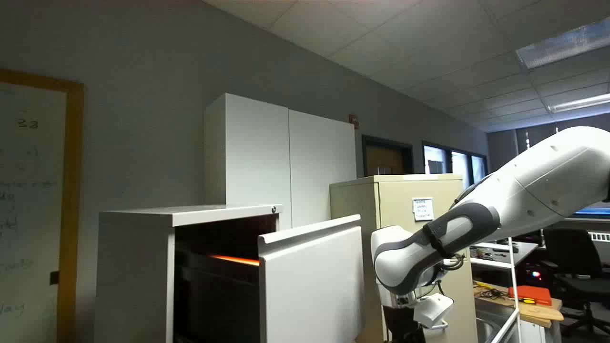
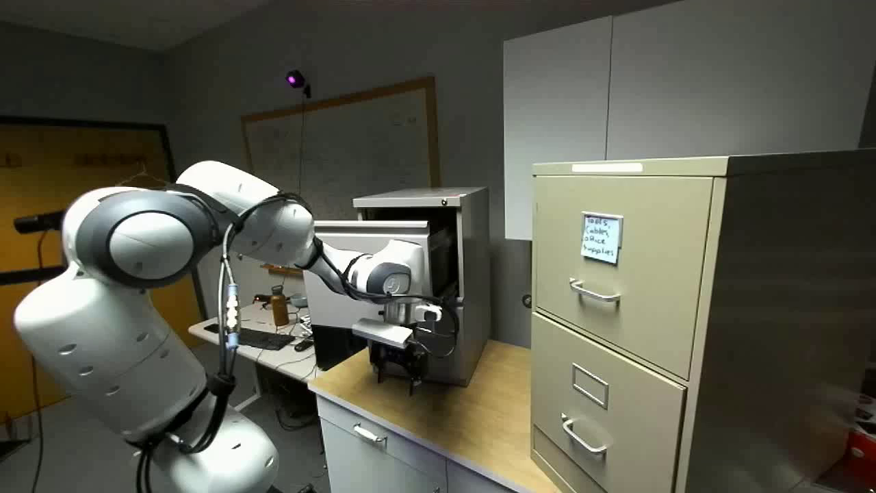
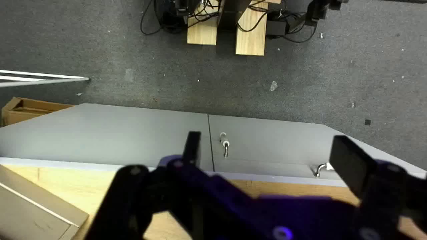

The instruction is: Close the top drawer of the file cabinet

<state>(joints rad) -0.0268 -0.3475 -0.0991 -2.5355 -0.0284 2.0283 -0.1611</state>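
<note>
The top drawer is pulled out of the low white file cabinet, and its dark inside shows behind the plain white front. In an exterior view the drawer is partly hidden behind my arm, and the file cabinet stands behind it. My gripper points down over the wooden counter, beside the drawer's front panel on the side toward the beige cabinet. Whether it touches the drawer cannot be told. In the wrist view my gripper has its fingers wide apart with nothing between them. The drawer is out of the wrist view.
A beige cabinet with handled drawers stands on the wooden counter. A taller white two-door cupboard is behind. The counter's base doors with handles show in the wrist view. A desk is beyond the arm.
</note>
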